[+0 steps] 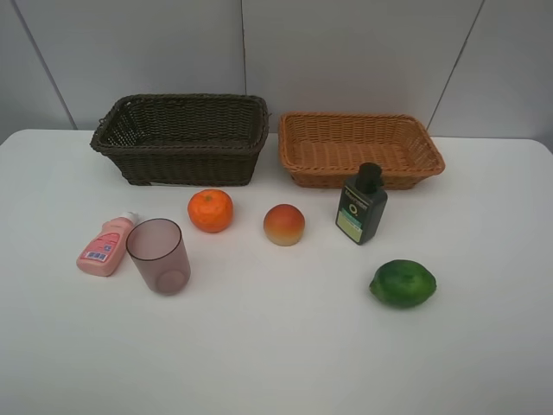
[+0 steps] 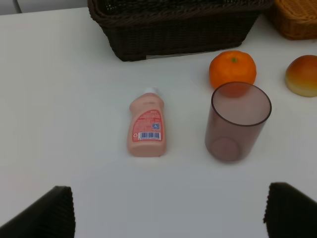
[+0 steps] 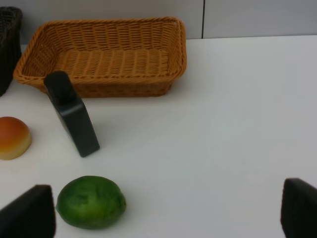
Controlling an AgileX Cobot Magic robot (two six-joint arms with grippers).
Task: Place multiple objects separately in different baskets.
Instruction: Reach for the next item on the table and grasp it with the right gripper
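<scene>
While both arms hang back from the work area, all six objects sit on the white table (image 1: pixel 276 354), outside the baskets. Dial reference: high camera, 12 o'clock toward the back wall. Dark basket (image 1: pixel 190 169) at 11 o'clock of table centre, tan basket (image 1: pixel 320 179) at 1 o'clock, the two side by side with a narrow gap between them. Mandarin (image 1: pixel 211 210) at 6 o'clock of the dark basket's right end, near it but apart. Peach (image 1: pixel 284 225) at 4 o'clock of the mandarin, apart. Green bottle (image 1: pixel 361 207) upright, black cap up, at 6 o'clock of the tan basket, just in front of its wall. Lime (image 1: pixel 403 283) at 5 o'clock of the green bottle, well apart from the baskets. Pink bottle (image 1: pixel 106 245) lying on its side, label up, white cap pointing to 1 o'clock. Cup (image 1: pixel 159 255) upright, mouth up, at 3 o'clock of the pink bottle; the left wrist view shows a gap between them. Left gripper (image 2: pixel 171 213): jaws spread wide, fingertips (image 2: pixel 49 213) above bare table on the near side of the pink bottle and cup, touching neither. Right gripper (image 3: pixel 166 213): jaws spread wide, fingertips (image 3: pixel 29 213) high above the table, no contact visible.
</scene>
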